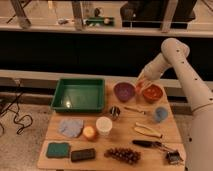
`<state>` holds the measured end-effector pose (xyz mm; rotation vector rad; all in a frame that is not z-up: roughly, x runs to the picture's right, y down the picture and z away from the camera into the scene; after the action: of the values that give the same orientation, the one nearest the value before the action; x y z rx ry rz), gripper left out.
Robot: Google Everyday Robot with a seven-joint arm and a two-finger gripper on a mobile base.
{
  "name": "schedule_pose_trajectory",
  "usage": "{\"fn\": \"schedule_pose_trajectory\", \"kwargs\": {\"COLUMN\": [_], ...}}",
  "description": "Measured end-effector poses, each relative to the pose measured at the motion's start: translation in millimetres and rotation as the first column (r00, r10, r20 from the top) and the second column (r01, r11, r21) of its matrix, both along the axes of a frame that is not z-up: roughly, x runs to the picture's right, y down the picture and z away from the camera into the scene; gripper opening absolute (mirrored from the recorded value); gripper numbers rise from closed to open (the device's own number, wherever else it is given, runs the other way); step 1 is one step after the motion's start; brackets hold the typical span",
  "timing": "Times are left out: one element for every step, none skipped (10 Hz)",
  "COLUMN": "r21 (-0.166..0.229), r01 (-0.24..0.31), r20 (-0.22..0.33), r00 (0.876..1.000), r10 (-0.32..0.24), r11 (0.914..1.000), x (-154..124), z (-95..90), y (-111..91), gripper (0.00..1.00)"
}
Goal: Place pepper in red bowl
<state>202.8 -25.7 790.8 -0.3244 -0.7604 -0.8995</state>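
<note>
Two round bowls sit side by side at the far right of the wooden table [127,125]: a purple bowl [124,91] and, to its right, the orange-red bowl [152,93]. My white arm [175,60] reaches in from the right, and the gripper [142,81] hangs just above the orange-red bowl's left rim, over the gap between the two. Whether it is spread or pressed together I cannot tell. The small orange-red pepper is at its fingertips.

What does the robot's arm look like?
The arm is smooth and white, made of thick rounded tubes with a bulging round joint. Its tool at the end looks small and pale, just above the rim of the red bowl.
</note>
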Motion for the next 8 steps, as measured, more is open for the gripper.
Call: {"fn": "schedule_pose_trajectory", "kwargs": {"r21": [0.004,0.007,0.011,0.017,0.021,0.024,0.027,0.027], "r01": [-0.007,-0.016,-0.029,-0.038,-0.042,-0.044,-0.041,-0.024], "r20": [-0.011,-0.023,-0.049,-0.066,-0.079,-0.094,-0.120,-0.150], "r00": [1.000,1.000,0.998,0.997,0.996,0.994,0.992,0.988], "r10": [0.007,0.016,0.030,0.039,0.043,0.046,0.044,0.028], "r11": [1.0000,0.9998,0.9995,0.9991,0.9989,0.9987,0.9988,0.9994], "x": [1,7,22,34,41,50,61,69], "z": [1.8,4.2,6.9,7.6,8.1,8.7,10.5,11.2], "y": [-1,-2,-4,-5,-6,-6,-6,-4], "gripper": [0.00,0.00,0.00,0.00,0.00,0.00,0.00,0.00]}}
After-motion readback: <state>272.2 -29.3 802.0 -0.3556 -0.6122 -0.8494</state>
